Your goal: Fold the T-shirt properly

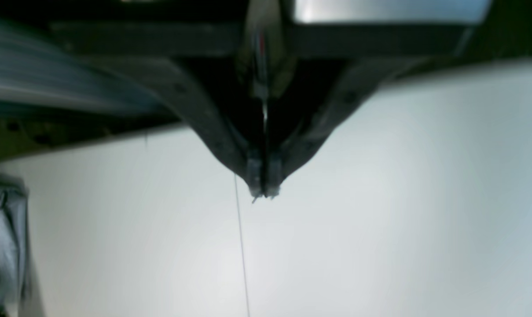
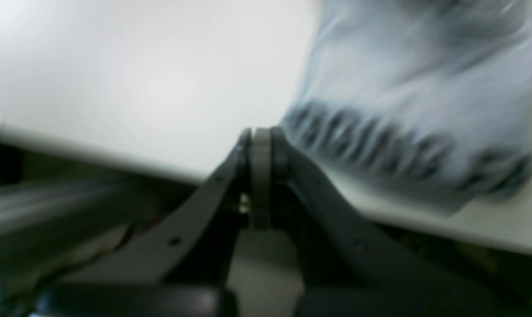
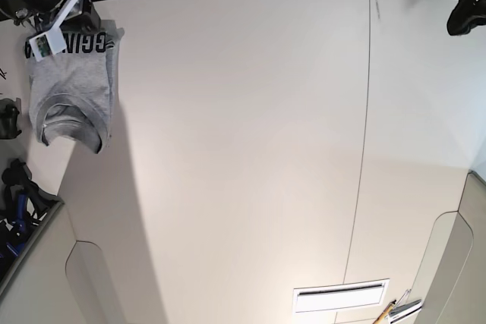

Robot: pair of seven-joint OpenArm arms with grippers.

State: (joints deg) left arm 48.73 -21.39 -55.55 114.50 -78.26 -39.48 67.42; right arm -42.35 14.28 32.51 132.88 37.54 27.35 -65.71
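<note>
T-shirt: folded grey bundle with black lettering, lying at the near right corner of the white worktop, collar end away from me.
Left gripper: jaws pressed together, holding nothing, over bare worktop, well apart from the shirt.
Right gripper: jaws closed, empty, just beside the shirt's lettered edge.
Containers: I see none.

Right wrist view smeared: T-shirt lettering unreadable, garment cut off by top and right edges. Left wrist view: only sliver of T-shirt at left edge, rest out of frame. Base view: my right gripper overlaps shirt's top edge, hiding later part of print; my left gripper cropped at right edge, tips too small to tell.
</note>
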